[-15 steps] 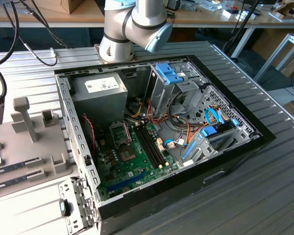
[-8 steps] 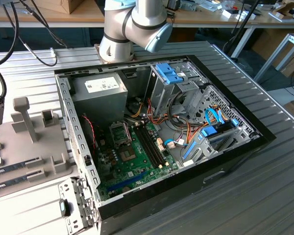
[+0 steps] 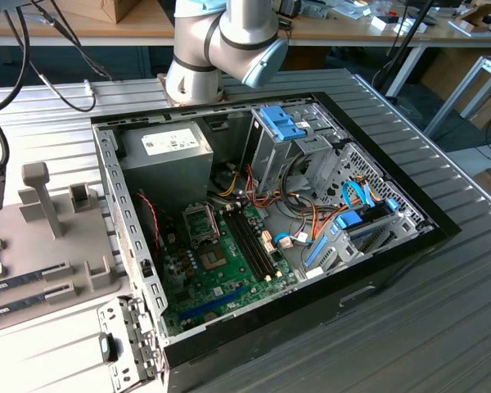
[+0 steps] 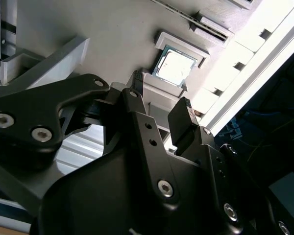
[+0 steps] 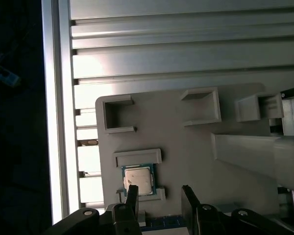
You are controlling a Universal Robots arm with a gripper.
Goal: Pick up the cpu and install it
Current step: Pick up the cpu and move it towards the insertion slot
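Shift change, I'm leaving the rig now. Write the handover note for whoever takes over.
Gripper: open, empty, close over the cpu, nothing between its fingers.
Cpu: lying flat in its pocket on the grey fixture tray, which sits on the exterior view's left of the open computer case.
Done: nothing gripped yet.
Left: pick-up, then installation on the motherboard.

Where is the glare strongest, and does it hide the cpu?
Second wrist view: the table's metal edge is washed out white; the cpu shines pale but is distinct. First wrist view: bright patches on the table beside the grey tray; the cpu is clearly outlined.
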